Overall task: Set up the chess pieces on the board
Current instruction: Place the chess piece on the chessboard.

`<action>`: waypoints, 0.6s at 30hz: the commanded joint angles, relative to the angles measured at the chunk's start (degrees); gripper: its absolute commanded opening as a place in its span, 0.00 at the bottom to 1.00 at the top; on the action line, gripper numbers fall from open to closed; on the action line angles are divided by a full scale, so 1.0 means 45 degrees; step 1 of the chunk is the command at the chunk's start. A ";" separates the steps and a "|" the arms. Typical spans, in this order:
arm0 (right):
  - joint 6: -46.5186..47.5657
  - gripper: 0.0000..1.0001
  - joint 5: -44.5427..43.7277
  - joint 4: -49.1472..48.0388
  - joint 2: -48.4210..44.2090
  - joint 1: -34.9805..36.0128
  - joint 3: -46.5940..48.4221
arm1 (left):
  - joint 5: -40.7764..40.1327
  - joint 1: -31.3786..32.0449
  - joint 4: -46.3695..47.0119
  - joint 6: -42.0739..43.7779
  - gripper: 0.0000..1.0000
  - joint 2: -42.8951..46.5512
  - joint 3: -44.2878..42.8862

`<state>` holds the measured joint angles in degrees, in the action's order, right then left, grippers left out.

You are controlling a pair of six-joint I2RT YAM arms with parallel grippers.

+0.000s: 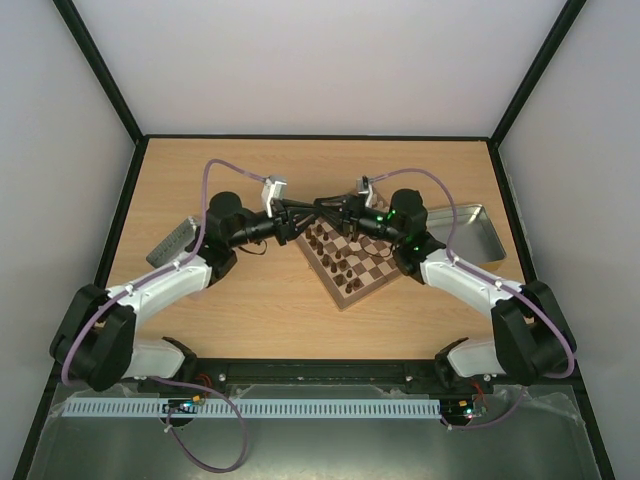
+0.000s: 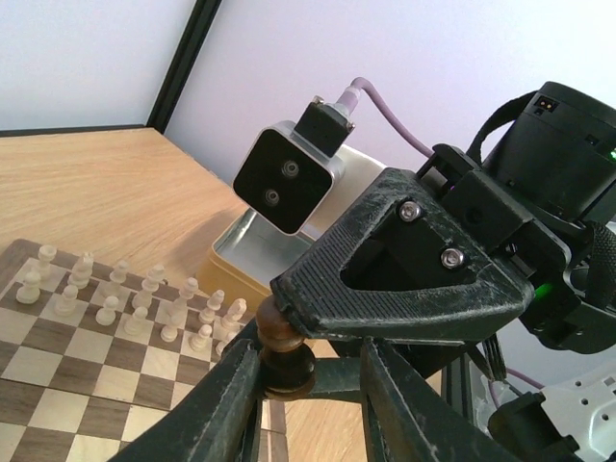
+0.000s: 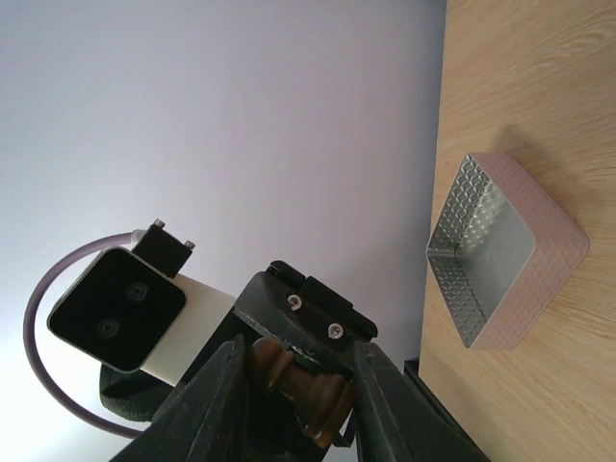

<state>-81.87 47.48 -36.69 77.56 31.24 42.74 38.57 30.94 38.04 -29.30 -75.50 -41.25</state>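
Note:
The board [image 1: 352, 275] lies rotated at mid-table, with dark brown chess pieces [image 1: 335, 258] standing on its near-left side. In the left wrist view cream-white pieces [image 2: 125, 298] stand in two rows on the board [image 2: 48, 371]. Both grippers meet above the board's far corner. My right gripper [image 3: 298, 364] is shut end to end on a dark brown piece [image 3: 300, 385]. My left gripper [image 2: 308, 390] is open around the same piece [image 2: 281, 351]; one finger [image 2: 217, 409] touches its base, the other stands apart. The right gripper's finger [image 2: 404, 279] presses on the piece's head.
A gold-rimmed tin [image 1: 472, 232] lies right of the board and also shows in the left wrist view [image 2: 236, 265]. A grey embossed tin [image 1: 172, 240] lies at the left and appears in the right wrist view [image 3: 500, 260]. Both arms crowd the air above the board.

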 commanded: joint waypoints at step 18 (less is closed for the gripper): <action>0.0628 0.25 0.0423 -0.0321 -0.0894 0.0010 -0.0396 | 0.1070 0.0258 0.0127 0.0876 0.37 -0.1321 -0.1189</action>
<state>-79.90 46.72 -36.21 75.70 29.87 41.39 43.48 30.72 40.80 -30.00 -80.62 -44.34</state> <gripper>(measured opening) 0.255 0.343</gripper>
